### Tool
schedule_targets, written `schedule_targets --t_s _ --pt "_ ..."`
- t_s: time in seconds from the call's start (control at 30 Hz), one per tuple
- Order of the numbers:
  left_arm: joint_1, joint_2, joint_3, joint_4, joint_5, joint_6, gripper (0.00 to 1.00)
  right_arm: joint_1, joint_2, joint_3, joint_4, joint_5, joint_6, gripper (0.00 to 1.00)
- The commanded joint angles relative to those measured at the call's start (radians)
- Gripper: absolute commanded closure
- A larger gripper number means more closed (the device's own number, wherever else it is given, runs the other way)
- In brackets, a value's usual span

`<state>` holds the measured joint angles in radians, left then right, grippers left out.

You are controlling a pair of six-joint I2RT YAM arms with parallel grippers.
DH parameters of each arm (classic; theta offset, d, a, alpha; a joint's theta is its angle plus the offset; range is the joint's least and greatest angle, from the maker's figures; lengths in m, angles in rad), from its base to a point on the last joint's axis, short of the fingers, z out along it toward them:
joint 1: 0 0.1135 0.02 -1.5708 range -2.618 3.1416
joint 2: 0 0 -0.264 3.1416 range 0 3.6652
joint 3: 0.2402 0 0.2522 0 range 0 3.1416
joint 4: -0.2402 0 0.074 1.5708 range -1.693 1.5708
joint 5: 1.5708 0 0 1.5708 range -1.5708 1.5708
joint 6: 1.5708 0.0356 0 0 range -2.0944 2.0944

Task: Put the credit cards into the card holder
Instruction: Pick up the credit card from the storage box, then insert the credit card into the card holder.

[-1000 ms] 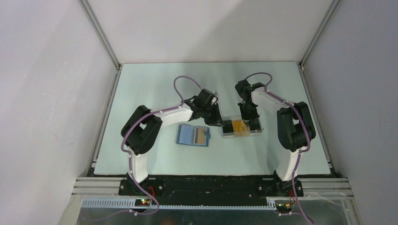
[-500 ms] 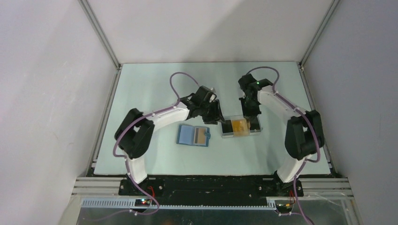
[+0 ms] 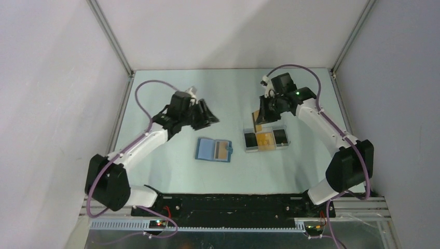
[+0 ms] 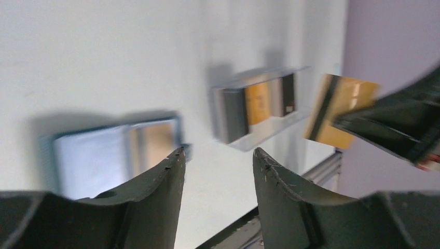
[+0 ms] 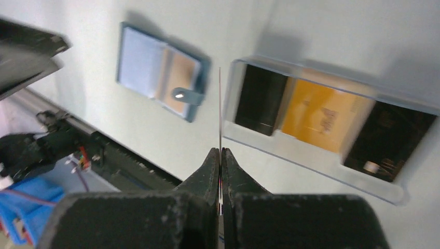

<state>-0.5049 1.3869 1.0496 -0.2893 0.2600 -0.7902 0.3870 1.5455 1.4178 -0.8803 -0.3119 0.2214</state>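
Worktop: we see a pale green worktop (image 3: 233, 88) boxed in by plain grey walls (image 3: 52, 78), with both arm bases at its near edge.
Right end effector: the right end effector (image 5: 220, 153) is clenched on a credit card (image 5: 220, 104). Its wrist camera sees the card edge-on, as a thin line rising from the pinched fingertips.
Held card: from the left wrist we read the card as yellow-orange with a dark stripe, gripped at one end. In the overhead view it hangs above the worktop, just behind the far left corner of the tray.
Left end effector: the left end effector (image 4: 218, 161) is released. Its two dark fingers (image 4: 166, 181) stand apart with nothing between them.
Left end effector's place: overhead, we find it raised above the worktop, behind and left of the card holder and well apart from the right end effector.
Card holder: the blue card holder (image 3: 213, 150) lies open and flat on the worktop, just left of the tray and not touching it. Its left leaf is blue, its right leaf shows a tan-orange face, and a small clasp tab sticks out at the right edge.
Tray: the clear tray (image 5: 311, 167) lies flat at mid worktop with three compartments in a row.
Tray contents: a black card (image 5: 257, 99) fills the left compartment, an orange card (image 5: 319, 111) the middle, and a second black card (image 5: 386, 140) the right.
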Motion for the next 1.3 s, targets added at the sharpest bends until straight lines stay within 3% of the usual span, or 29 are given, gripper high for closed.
schedule_targets --t_s 0.0,0.17,0.47,0.83,1.1,1.27 --pt "0.109 -0.1 -0.17 -0.053 0.004 0.08 0.46 0.08 0.029 -0.024 0.138 -0.186 0.087 1.0" --pt "0.179 -0.138 -0.245 -0.192 -0.113 0.188 0.46 0.2 0.11 -0.041 0.27 -0.246 0.229 1.0" --pt "0.17 0.0 -0.257 -0.209 -0.129 0.243 0.47 0.31 0.296 -0.044 0.382 -0.334 0.321 1.0" --pt "0.091 0.149 -0.222 -0.19 -0.195 0.237 0.48 0.337 0.456 -0.04 0.353 -0.333 0.29 1.0" --pt "0.091 0.172 -0.226 -0.192 -0.212 0.233 0.61 0.33 0.508 -0.025 0.303 -0.276 0.258 1.0" --pt "0.091 0.179 -0.223 -0.191 -0.206 0.239 0.62 0.314 0.527 -0.018 0.343 -0.311 0.242 1.0"
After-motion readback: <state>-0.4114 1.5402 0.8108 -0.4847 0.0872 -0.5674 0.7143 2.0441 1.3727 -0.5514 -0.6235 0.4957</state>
